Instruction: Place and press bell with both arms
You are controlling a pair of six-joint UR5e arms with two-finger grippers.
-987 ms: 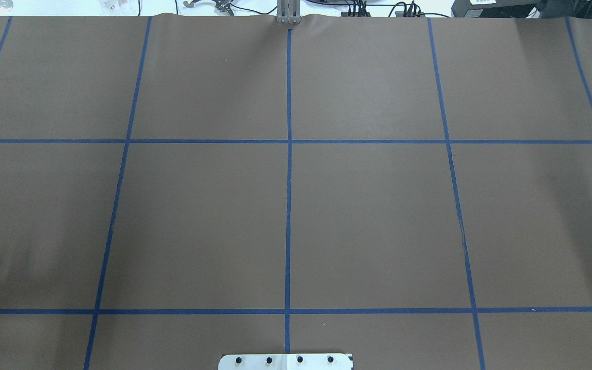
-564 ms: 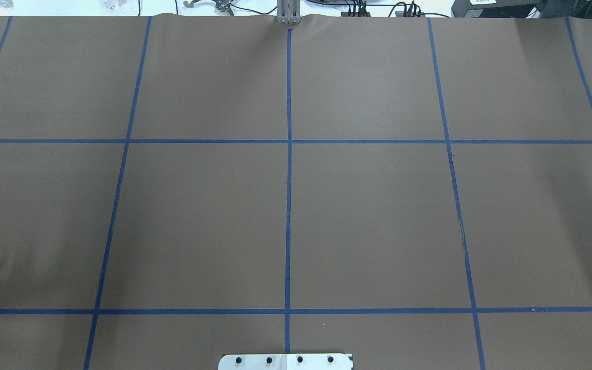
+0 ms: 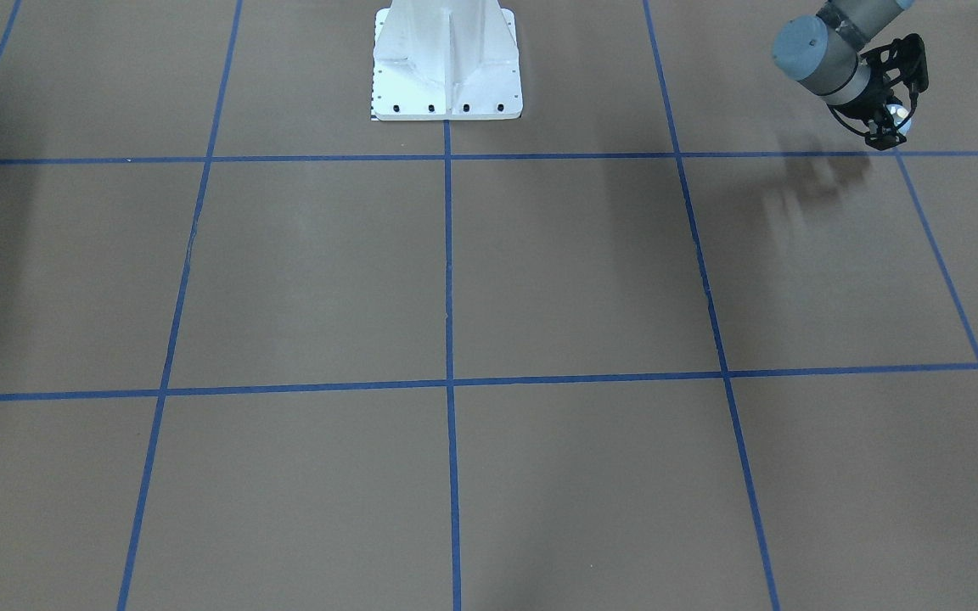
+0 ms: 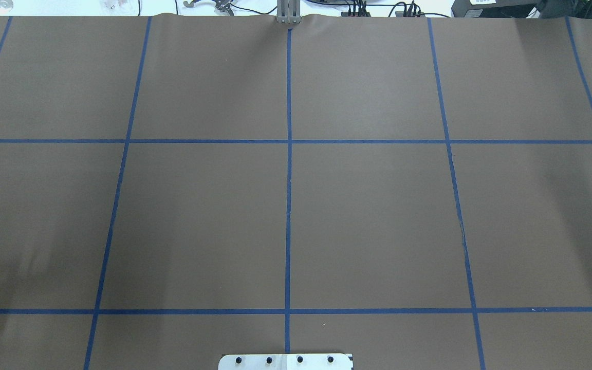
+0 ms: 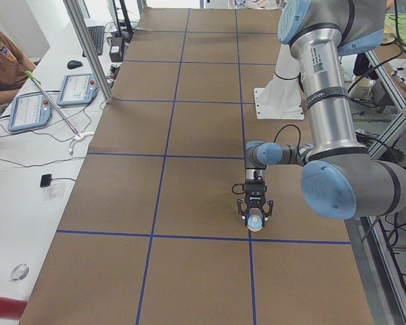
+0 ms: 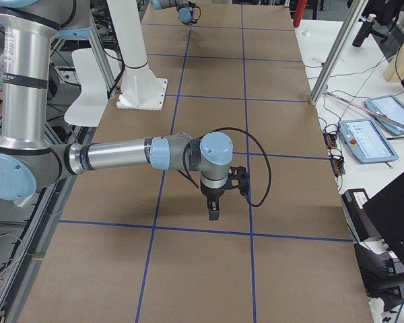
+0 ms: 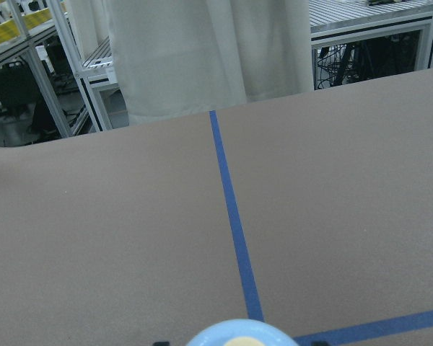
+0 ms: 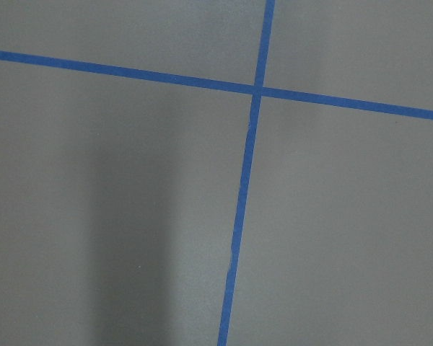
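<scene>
The bell (image 3: 900, 116) is a small light-blue dome with a cream top, held between the fingers of my left gripper (image 3: 890, 131). The gripper hangs over the brown table near a blue tape line on my left side. In the exterior left view the left gripper (image 5: 256, 217) points down, with the bell (image 5: 256, 222) just above the table. The bell's top (image 7: 238, 336) shows at the bottom edge of the left wrist view. My right gripper (image 6: 214, 210) points down over the table near a tape crossing. I cannot tell whether it is open or shut.
The white pedestal (image 3: 446, 64) stands at the robot's side of the table. Blue tape lines (image 4: 288, 205) divide the brown cover into squares. Tablets (image 5: 28, 112), cables and a metal post (image 5: 88, 47) stand on the white bench beyond the far edge.
In the overhead view the light-blue joint cap at the left edge has slid further left, almost out of the frame. My left gripper has closed on the bell and risen a little.
</scene>
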